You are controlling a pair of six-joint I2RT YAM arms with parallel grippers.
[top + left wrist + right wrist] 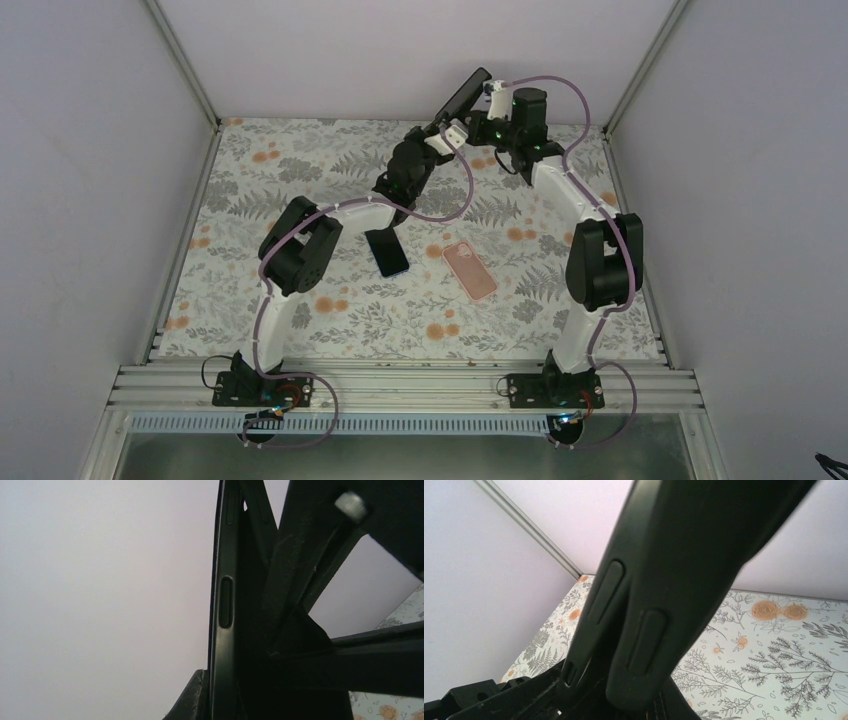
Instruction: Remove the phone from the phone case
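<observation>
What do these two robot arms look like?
The left arm and right arm each have white rounded links between chunky black joints. A mauve cable loops loosely along each one. Black bases sit on a silver rail. Small green lights glow near the right wrist.

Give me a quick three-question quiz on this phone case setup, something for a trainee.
1. True or false: the pink phone case lies flat on the table.
2. How many grippers hold the black phone case in the air? A) none B) one C) both
3. Fill in: in the top view, the black phone on the table lies to the ___ of the pink case.
Key: 1 true; 2 C, left gripper and right gripper; 3 left.
</observation>
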